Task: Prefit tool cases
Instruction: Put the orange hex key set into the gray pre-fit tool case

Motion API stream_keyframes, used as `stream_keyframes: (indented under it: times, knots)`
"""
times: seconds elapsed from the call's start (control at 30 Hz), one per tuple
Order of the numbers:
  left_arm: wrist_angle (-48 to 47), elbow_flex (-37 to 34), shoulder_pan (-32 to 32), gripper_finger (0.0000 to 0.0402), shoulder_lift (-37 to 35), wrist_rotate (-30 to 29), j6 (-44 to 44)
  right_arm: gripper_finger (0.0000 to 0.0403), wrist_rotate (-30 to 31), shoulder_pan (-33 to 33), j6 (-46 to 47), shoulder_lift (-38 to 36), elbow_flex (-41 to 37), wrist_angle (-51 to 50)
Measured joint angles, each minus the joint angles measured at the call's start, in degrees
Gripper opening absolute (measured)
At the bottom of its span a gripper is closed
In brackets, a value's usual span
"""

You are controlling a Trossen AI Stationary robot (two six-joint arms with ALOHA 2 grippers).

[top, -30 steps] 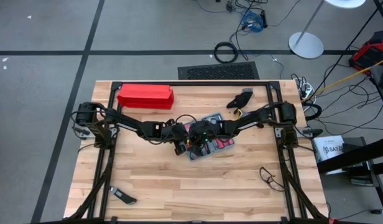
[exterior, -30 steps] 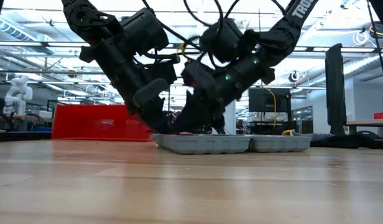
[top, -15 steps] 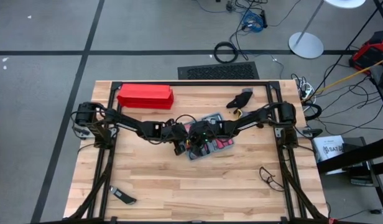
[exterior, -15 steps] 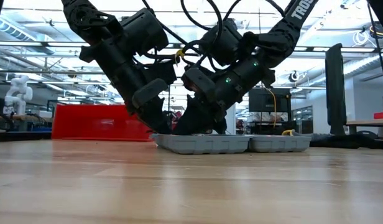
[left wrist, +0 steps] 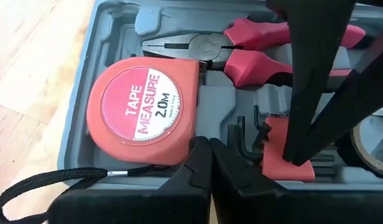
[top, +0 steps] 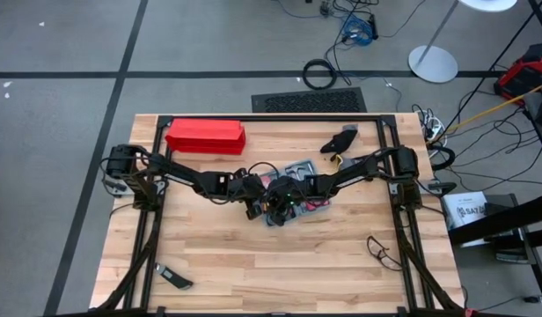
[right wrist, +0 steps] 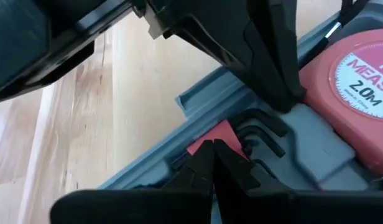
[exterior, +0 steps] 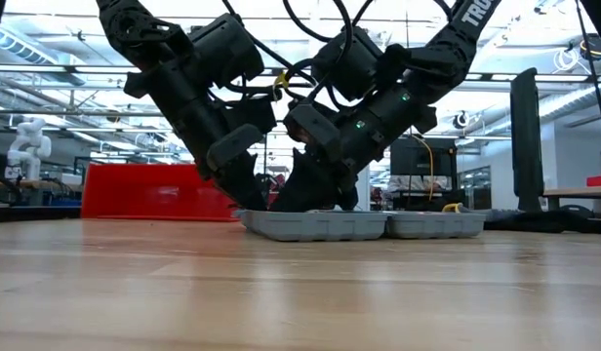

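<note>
From above, we see the flat blue-grey plastic tool case (top: 299,201) lying open near the middle of the pale wooden table (top: 253,264), with both dark arms meeting over it. The left gripper (top: 258,205) reaches in from the left side and the right gripper (top: 281,204) from the right, their tips close together over the case's left half. A long bright red box (top: 206,136) sits near the table's far left edge, well apart from the case.

At table height, we see the case (exterior: 364,224) flat on the wood, both halves spread side by side. The left gripper (exterior: 250,198) and the right gripper (exterior: 305,200) both slant down into the left half (the red box (exterior: 154,191) stands behind them).

Through the left wrist camera, we see the left gripper's fingers (left wrist: 211,163) pressed together, holding nothing, just beside a round red tape measure (left wrist: 142,110) seated in its grey recess. Red-handled pliers (left wrist: 241,53) lie in the next recess, and a red holder of dark hex keys (left wrist: 275,149) sits under the other arm's fingers.

Through the right wrist camera, we see the right gripper's fingers (right wrist: 213,163) likewise closed and empty, tips at the red hex-key holder (right wrist: 216,138) near the case's corner wall (right wrist: 198,99), with the tape measure (right wrist: 356,102) beside it.
</note>
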Motion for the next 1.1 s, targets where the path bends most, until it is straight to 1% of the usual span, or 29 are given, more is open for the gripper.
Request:
stream_keyframes:
  times: [0.13, 0.27, 0.5, 0.63, 0.77, 0.87, 1.1]
  knots:
    - [0.0, 0.0, 0.0, 0.0000, 0.0, 0.0, 0.0, 0.0000, -0.3, 0.0, -0.5, -2.2, -0.3, -0.6]
    - [0.0, 0.0, 0.0, 0.0000, 0.0, 0.0, 0.0, 0.0000, 1.5, 0.0, -1.2, -5.4, -0.2, -0.4]
    - [0.0, 0.0, 0.0, 0.0000, 0.0, 0.0, 0.0, 0.0000, 2.5, -0.2, -1.6, -4.4, -0.3, -0.1]
    - [0.0, 0.0, 0.0, 0.0000, 0.0, 0.0, 0.0, 0.0000, 4.2, -0.5, -1.9, -3.2, -0.2, -0.2]
    - [-0.1, 0.0, 0.0, 0.0000, 0.0, 0.0, 0.0, 0.0000, 4.3, -1.0, -1.6, -2.3, -0.1, -0.4]
    - [-0.2, 0.0, 0.0, 0.0000, 0.0, 0.0, 0.0, 0.0000, 4.5, -1.0, -1.5, -2.1, -0.2, -2.5]
    - [-0.3, 0.0, 0.0, 0.0000, -0.5, 0.1, 0.0, 0.0000, 4.2, -0.8, -1.5, -2.4, -0.2, -1.3]
